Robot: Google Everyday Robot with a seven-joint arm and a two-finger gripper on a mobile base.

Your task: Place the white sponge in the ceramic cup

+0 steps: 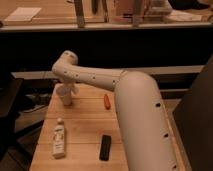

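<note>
- A pale wooden table [85, 125] of planks stands before a dark wall, with a lit counter [100, 25] running above it.
- The cup [65, 95] stands upright at the table's far left corner, its wide rim up, its narrow base down and its long axis vertical.
- The gripper [73, 88] hangs right over the cup's rim, at the end of a bulky white arm [135, 110] that reaches in from the cup's right.
- Whether the gripper holds anything I cannot tell, and the sponge is hidden from me.
- A white bottle [59, 140] lies in front of the cup, its cap towards it.
- An orange stick [106, 101] lies right of the cup.
- A black bar [105, 147] lies nearer, off to the cup's right.
</note>
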